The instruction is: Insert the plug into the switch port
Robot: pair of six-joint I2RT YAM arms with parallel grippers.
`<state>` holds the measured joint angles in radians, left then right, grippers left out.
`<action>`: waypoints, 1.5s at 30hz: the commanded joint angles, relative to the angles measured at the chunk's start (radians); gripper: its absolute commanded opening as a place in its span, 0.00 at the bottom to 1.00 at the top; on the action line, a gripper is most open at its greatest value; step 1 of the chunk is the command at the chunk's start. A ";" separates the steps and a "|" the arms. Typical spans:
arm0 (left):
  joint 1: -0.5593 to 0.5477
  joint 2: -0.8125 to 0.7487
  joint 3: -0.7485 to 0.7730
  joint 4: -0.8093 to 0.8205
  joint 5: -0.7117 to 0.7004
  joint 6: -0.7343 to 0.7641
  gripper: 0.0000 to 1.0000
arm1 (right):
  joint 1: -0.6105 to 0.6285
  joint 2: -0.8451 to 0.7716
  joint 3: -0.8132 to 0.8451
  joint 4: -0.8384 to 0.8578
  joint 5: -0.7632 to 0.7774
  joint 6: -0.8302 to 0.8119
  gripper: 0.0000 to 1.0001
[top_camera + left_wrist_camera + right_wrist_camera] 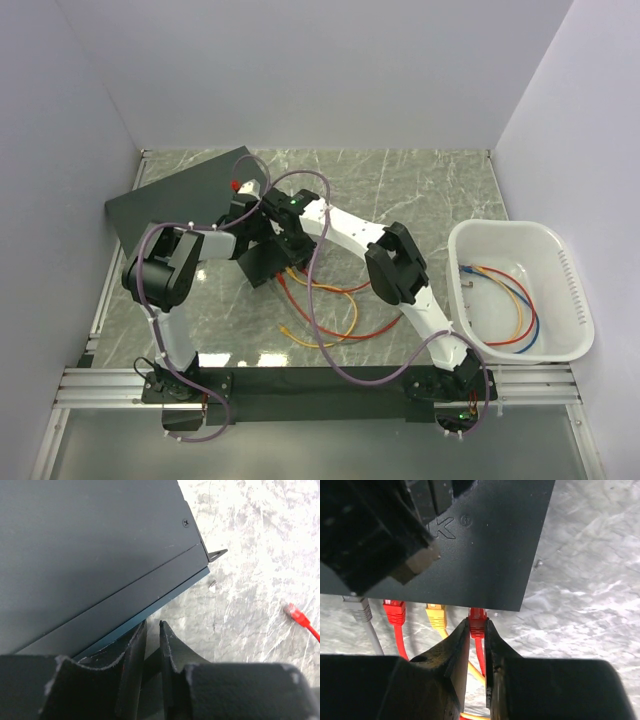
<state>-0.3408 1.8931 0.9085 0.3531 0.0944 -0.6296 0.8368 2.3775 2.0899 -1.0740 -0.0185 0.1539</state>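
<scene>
The small matte-black switch box (495,555) lies on the marble table, also in the top view (262,265). Its near edge holds a grey, a red and a yellow plug. My right gripper (477,623) is shut on a second red plug (477,616), whose tip is at the rightmost port of that edge. My left gripper (152,625) has its jaws almost together, with a thin dark edge of the box between them. It holds the box's far side (245,218).
A large dark slab with a blue front strip (90,555) lies at the back left (170,200), touching distance from the left fingers. A loose red plug (295,614) lies beside it. Loose cables (330,310) trail on the table. A white tub (462,240) with cables stands right.
</scene>
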 commanded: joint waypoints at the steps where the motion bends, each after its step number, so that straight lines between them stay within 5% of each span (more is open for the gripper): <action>1: -0.128 0.044 -0.102 -0.253 0.151 0.018 0.26 | -0.062 0.072 0.039 0.247 0.199 0.073 0.01; 14: -0.175 0.040 -0.148 -0.206 0.157 0.022 0.25 | -0.070 0.057 0.029 0.368 0.247 0.082 0.01; 23: -0.211 0.024 -0.148 -0.203 0.160 0.018 0.25 | -0.071 0.061 0.125 0.398 0.304 0.075 0.11; 31: -0.211 0.011 -0.103 -0.262 0.140 0.008 0.25 | -0.071 -0.072 -0.148 0.601 0.259 0.056 0.26; 45: -0.143 0.092 0.148 -0.477 -0.058 0.016 0.28 | -0.070 -0.247 -0.415 0.678 0.236 0.087 0.48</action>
<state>-0.4324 1.9270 1.0615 0.1539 -0.1036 -0.6434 0.8150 2.1860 1.7008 -0.6865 0.0906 0.2146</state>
